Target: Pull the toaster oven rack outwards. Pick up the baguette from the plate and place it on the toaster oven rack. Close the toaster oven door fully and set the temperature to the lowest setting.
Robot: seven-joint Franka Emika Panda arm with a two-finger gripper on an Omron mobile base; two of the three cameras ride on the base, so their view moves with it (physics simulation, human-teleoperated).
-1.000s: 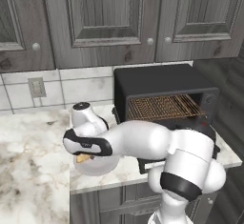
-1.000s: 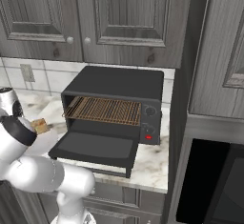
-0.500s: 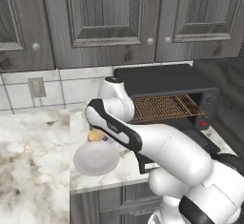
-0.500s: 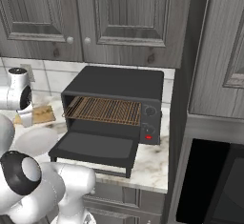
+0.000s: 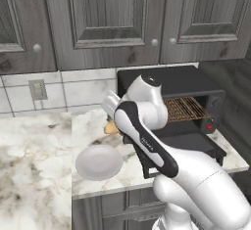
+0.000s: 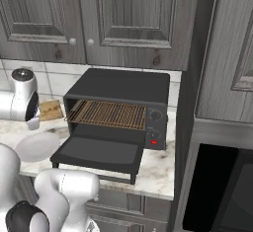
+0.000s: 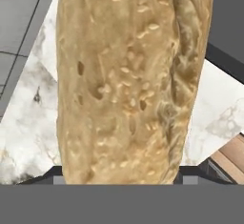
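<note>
Baguette point(image 7: 128, 80) clamped in hand point(image 5: 112, 121), off bare plate point(image 5: 99, 161).

One toaster oven point(image 6: 118, 85), one rack point(image 6: 109, 114), one plate point(image 5: 99, 162), apparently one baguette point(image 7: 128, 80).

Even, diffuse rendered light is falling across both base views; no glare. No clear shadow is lying under the matte black boxy toaster oven point(image 6: 118, 111). In the hand view the golden-tan seeded baguette point(image 7: 128, 80) is looming very close, possibly slightly soft-focused.
</note>
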